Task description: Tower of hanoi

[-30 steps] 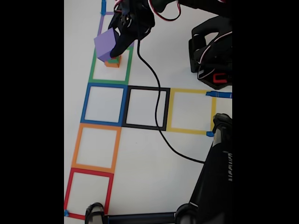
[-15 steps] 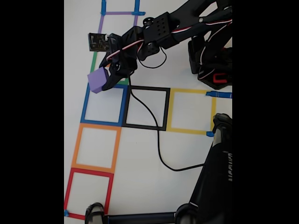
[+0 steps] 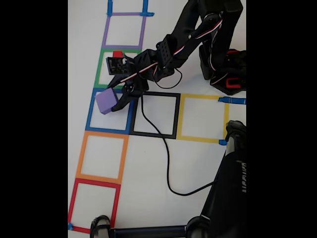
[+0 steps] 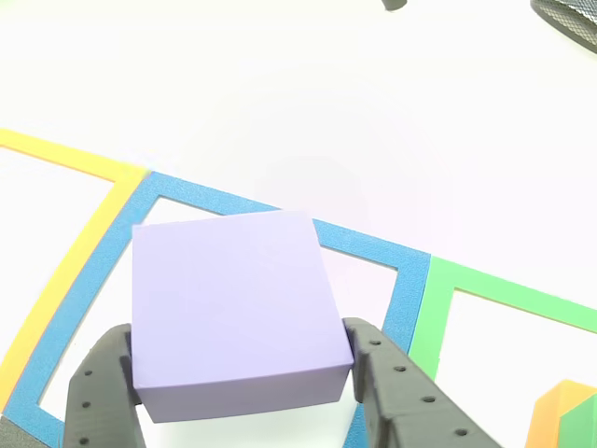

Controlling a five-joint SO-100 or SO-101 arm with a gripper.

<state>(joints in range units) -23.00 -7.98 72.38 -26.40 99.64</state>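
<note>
Between hand (image 4: 244, 392) fingers: purple cube (image 4: 233, 313).

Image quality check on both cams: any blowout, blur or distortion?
Fixed view: pillarboxed with black bars, soft focus, table near white, purple cube in the claw still legible. Other view: sharp up close, table overexposed to plain white, tape lines bow, suggesting wide-lens distortion; faint shadow beyond the purple cube.

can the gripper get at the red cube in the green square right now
Probably not as things stand. The gripper has its jaws shut on the purple cube over the blue tape square, so it would need to set that down before reaching the red cube.
</note>
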